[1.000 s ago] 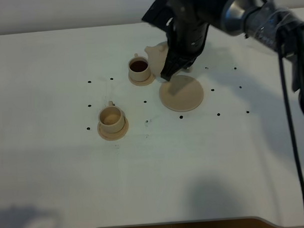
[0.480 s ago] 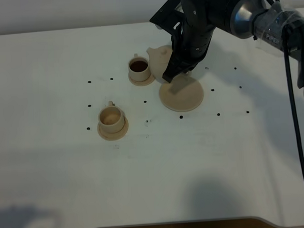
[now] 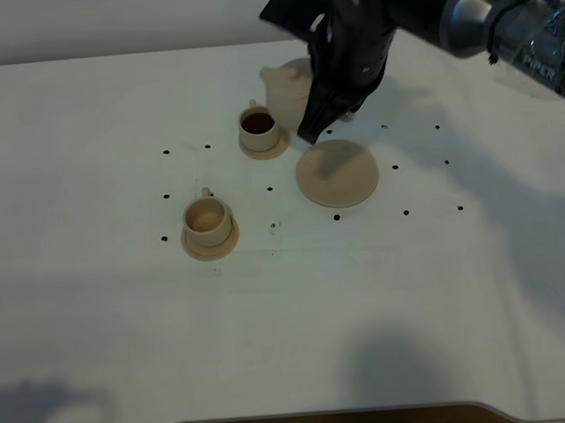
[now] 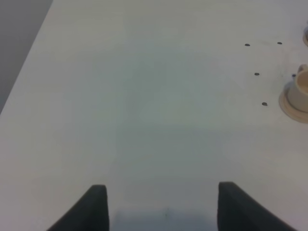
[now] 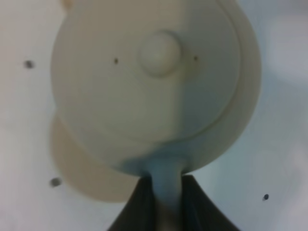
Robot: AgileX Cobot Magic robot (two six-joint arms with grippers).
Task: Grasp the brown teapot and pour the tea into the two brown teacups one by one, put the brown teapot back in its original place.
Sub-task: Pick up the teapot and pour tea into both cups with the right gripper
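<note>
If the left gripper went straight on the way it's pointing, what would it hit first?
Probably just bare table; the teacup sits well to one side of the left gripper, depth unclear.

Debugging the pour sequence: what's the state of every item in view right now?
teapot: in the air, lid on.
far teacup: holds dark tea.
near teacup: empty.
large saucer: bare.
right gripper: shut on the teapot.
left gripper: open, holding nothing.

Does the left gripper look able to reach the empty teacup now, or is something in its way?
Probably yes: the left gripper is open, and only bare table lies between it and the empty teacup.
</note>
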